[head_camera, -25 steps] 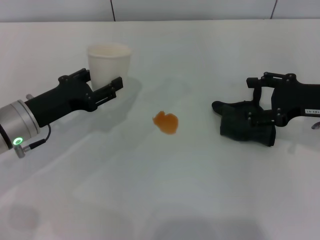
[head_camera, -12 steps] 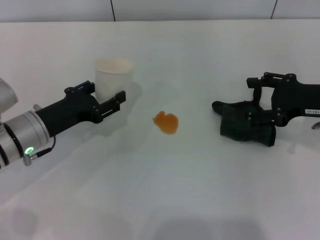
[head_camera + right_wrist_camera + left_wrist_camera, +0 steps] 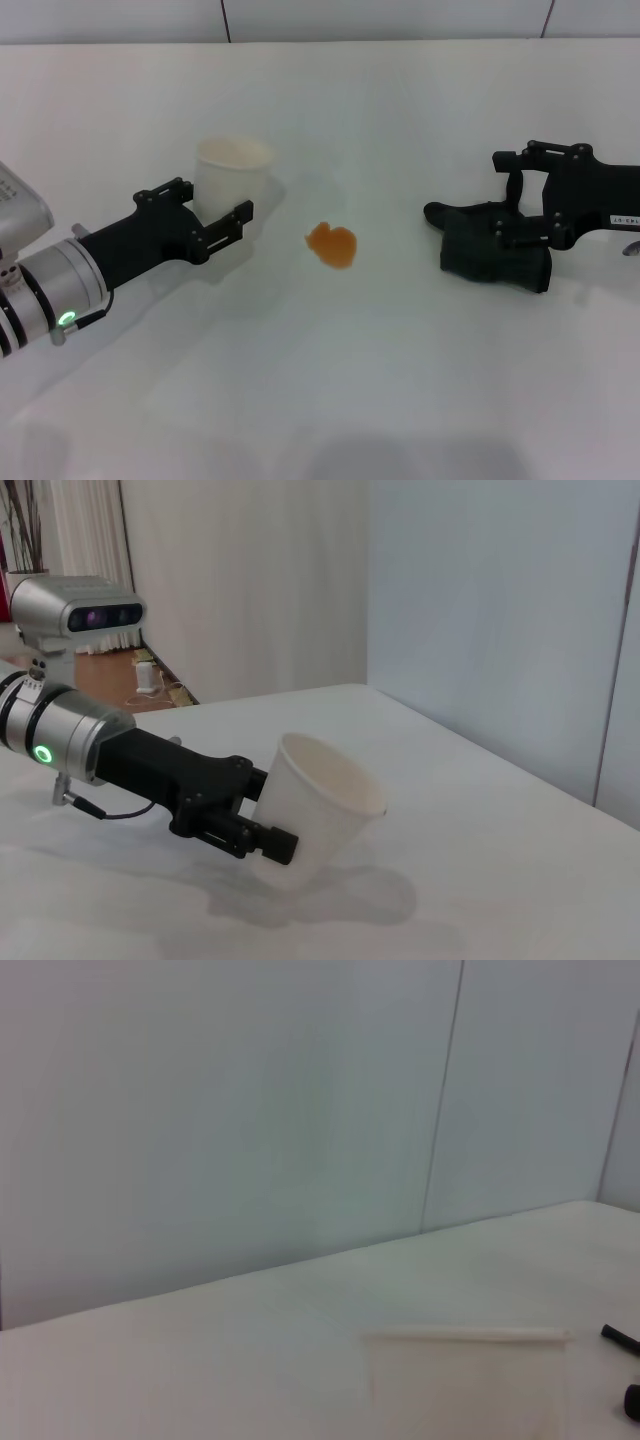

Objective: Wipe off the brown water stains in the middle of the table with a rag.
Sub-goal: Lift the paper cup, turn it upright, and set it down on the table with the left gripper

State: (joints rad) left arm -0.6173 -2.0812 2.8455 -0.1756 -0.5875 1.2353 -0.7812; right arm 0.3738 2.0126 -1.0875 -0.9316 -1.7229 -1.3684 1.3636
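Lying crumpled on the right side of the bench [image 3: 330,400], the rag [image 3: 490,255] is seen as a dark, wrinkled heap, well apart from the stain [image 3: 332,245], which sits as a small glossy orange-brown blob near the bench's middle. The right hand [image 3: 520,215] is set over the rag's far edge, its dark fingers open and raised above the folds; they are not closed on the cloth. The rag is judged to be light, soft and limp: no shape will be kept when it is lifted, and loose corners are likely to trail. A hold is best taken on the bunched ridge at the top of the heap, where several layers can be pinched at once, rather than on a thin flat edge that may slip out. For wiping, a broad pad of cloth should be left below the fingers so that the stain is covered and the bench is not scraped. The stain looks wet and may smear outward if the cloth is dragged lightly, so firm downward pressure is thought to be needed. The left hand [image 3: 215,215] is at the left, its fingers either side of a white cup [image 3: 232,175] that is held tilted just beside the stain; the fingers are closed on the cup's wall. The cup appears thin and easily tipped, and should be kept out of the rag's path.
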